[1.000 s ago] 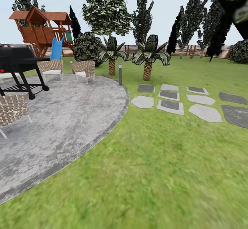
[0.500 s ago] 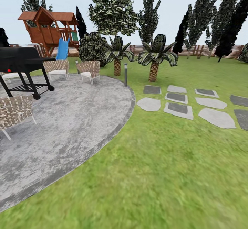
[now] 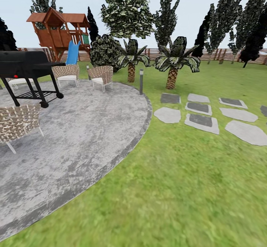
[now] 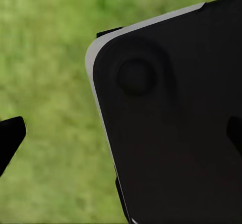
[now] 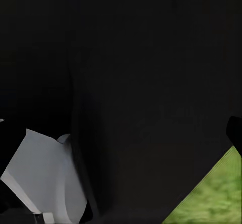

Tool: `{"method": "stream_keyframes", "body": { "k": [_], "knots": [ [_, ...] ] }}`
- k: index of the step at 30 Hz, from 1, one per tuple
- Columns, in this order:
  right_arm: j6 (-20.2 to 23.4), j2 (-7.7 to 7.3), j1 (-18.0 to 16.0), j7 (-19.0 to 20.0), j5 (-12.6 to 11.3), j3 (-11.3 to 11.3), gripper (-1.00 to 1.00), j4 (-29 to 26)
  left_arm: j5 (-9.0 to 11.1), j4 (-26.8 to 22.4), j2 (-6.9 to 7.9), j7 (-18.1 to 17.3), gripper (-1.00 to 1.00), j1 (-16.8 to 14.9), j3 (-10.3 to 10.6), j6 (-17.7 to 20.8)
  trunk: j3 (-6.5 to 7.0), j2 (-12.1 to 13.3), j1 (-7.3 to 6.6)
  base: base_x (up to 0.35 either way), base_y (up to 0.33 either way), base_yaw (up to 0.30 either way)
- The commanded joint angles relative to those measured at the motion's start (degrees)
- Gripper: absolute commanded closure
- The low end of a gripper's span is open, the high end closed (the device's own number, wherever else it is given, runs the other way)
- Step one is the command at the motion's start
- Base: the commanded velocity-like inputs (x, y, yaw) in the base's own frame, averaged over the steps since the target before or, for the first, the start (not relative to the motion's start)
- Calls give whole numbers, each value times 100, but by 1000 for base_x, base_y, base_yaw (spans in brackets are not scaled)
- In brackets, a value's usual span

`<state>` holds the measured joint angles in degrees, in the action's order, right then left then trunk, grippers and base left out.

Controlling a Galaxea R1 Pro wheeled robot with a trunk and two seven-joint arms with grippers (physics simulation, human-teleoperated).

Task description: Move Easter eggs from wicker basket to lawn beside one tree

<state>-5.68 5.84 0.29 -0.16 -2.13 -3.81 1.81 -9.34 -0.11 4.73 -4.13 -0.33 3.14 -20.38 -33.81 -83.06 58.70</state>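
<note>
Robot rolling across the garden, eggs and basket nowhere in what I can see from here.

Nearest is the lawn [image 3: 185, 187], mottled green; to the left a grey round patio [image 3: 74, 135] with a wicker chair [image 3: 16, 122] and a black grill [image 3: 27, 67]; right, stepping stones [image 3: 202, 120]; farther, two short palms [image 3: 173, 59], a playhouse [image 3: 59, 30], the fence [image 3: 222, 54]; whether either claw is released or clenched I cannot tell; the eggs should be light, hard and slippery, best cupped round the middle.
</note>
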Motion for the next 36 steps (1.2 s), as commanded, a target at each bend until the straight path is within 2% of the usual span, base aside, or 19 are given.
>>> {"method": "stream_keyframes", "body": {
  "k": [1, 19, 36],
  "knots": [
    [-38, 2, -3, -2, -22, -37, -100, 11, -10, 3, 2, -1, -100, -3, 28, -19, -4, -2, 3, 296, 156, 12],
    [-38, -4, -3, -2, -32, -41, -100, 12, 2, 3, 4, 8, -100, 6, 37, -28, -4, -2, 3, 315, 32, -1],
    [-38, 0, -3, -2, -32, -41, -100, 0, 2, 3, 8, 8, -100, 6, 37, -30, -4, -2, 3, 330, 0, -239]
  ]
}}
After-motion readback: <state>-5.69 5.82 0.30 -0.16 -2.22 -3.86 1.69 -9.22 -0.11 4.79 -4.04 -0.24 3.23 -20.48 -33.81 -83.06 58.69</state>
